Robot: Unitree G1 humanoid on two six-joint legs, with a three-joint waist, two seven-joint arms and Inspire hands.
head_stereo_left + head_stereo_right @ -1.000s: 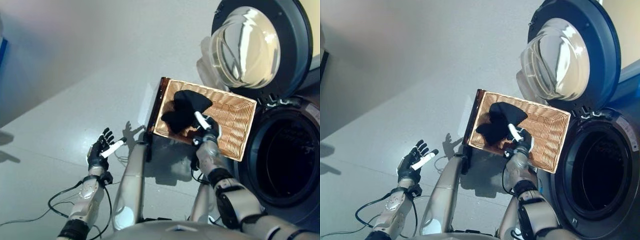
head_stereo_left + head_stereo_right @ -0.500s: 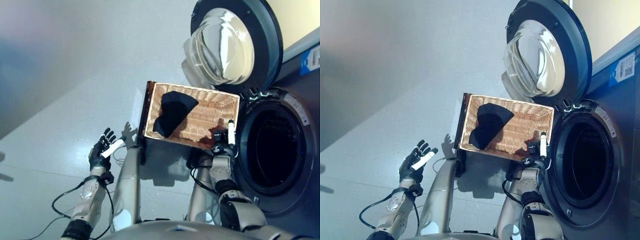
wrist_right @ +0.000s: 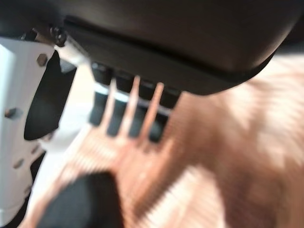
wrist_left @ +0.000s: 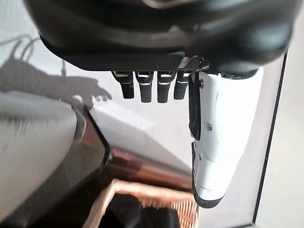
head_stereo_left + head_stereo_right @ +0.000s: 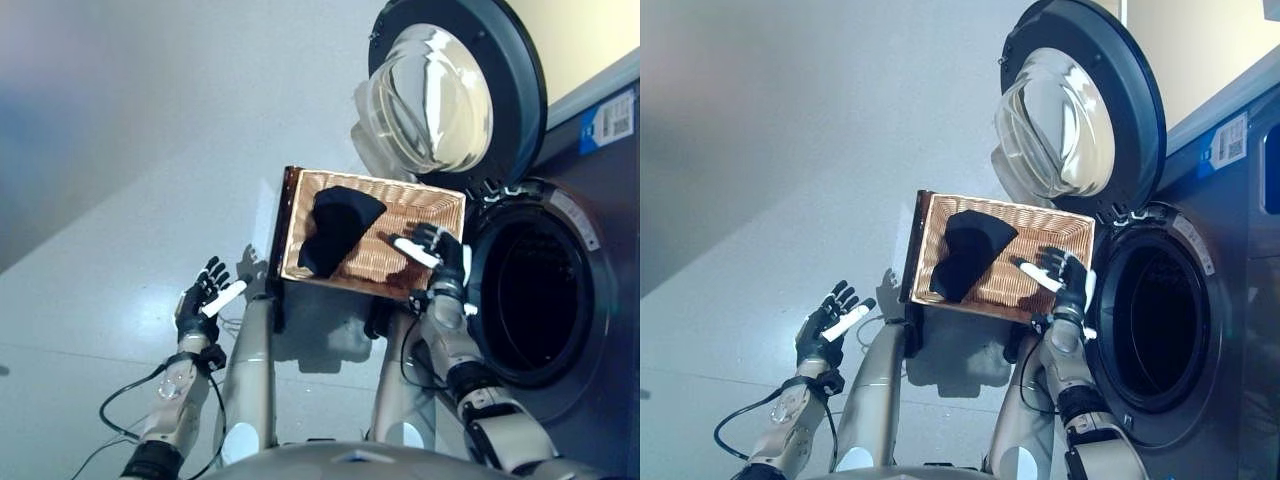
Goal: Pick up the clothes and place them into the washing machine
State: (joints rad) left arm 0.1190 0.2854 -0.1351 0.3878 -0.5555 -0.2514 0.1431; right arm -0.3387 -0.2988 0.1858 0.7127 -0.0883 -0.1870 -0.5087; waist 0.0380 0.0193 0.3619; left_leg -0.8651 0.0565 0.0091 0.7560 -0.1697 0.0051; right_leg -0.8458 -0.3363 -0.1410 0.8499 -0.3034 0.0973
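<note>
A black cloth [image 5: 335,228] lies in the left half of the shallow wicker basket [image 5: 425,215], which rests on a low dark brown box [image 5: 280,235] beside the washing machine. My right hand [image 5: 440,260] is open over the basket's right near part, its white-covered thumb pointing toward the cloth, a short way from it. In the right wrist view its straight fingers [image 3: 126,111] hover over wicker with the cloth [image 3: 80,202] close by. My left hand [image 5: 202,303] is open and empty over the floor, left of the box.
The washing machine's drum opening [image 5: 540,300] gapes dark just right of the basket. Its round door [image 5: 450,95] stands swung open behind the basket. Pale floor [image 5: 120,200] spreads to the left. The left wrist view shows the box corner [image 4: 90,156] and basket edge [image 4: 123,190].
My right hand left the cloth, swung to the basket's right edge by the drum opening, and has come back over the basket. The cloth stayed in the basket. The camera shifted.
</note>
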